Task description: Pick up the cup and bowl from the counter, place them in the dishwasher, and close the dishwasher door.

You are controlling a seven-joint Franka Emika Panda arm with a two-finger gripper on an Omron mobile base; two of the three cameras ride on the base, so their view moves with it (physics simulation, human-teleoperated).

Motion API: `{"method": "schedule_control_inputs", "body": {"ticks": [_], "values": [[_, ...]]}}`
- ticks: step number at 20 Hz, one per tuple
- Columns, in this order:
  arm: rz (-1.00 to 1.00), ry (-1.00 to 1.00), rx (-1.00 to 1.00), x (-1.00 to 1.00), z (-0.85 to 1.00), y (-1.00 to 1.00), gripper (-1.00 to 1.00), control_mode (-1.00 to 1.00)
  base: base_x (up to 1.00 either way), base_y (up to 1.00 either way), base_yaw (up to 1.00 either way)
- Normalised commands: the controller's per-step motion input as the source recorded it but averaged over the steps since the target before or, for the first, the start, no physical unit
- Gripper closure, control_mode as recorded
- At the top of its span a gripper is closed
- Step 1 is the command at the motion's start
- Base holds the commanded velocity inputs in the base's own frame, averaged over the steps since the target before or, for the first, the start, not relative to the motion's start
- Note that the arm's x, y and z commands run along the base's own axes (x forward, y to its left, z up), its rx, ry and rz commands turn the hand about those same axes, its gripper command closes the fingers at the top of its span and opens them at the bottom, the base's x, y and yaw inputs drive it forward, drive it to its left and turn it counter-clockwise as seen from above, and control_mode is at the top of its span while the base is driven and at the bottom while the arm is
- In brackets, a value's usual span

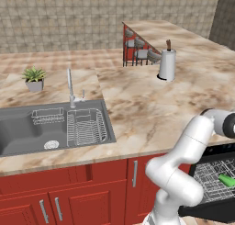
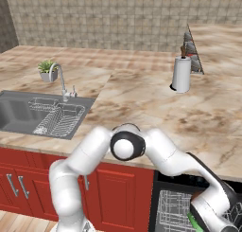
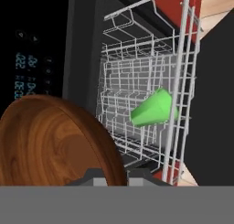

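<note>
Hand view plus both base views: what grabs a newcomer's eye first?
In the hand view, a big wooden bowl looms at lower left, right at the gripper, before the open dishwasher. A bright green cup lies on its side in the pale wire rack. From the base, the white arm bends down off the marble counter toward that rack.

Potted plant (image 1: 34, 78) beside sink (image 1: 18, 132); paper-towel roll (image 1: 167, 65) upright.

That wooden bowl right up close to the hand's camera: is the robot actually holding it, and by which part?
It looks so. The wooden bowl sits right at the gripper, apparently pinched by its rim, though the fingertips are barely visible. The green cup already lies in the dishwasher rack.
</note>
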Motion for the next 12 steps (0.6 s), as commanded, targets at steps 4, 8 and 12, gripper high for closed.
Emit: {"method": "schedule_control_inputs", "body": {"ticks": [4, 8, 12], "values": [[0.0, -0.01, 0.0, 0.0, -0.23, -0.11, 1.0, -1.0, 0.0, 0.0, 0.0], [0.0, -0.01, 0.0, 0.0, -0.17, -0.18, 1.0, -1.0, 0.0, 0.0, 0.0], [0.0, -0.01, 0.0, 0.01, -0.23, -0.18, 1.0, -1.0, 0.0, 0.0, 0.0]]}}
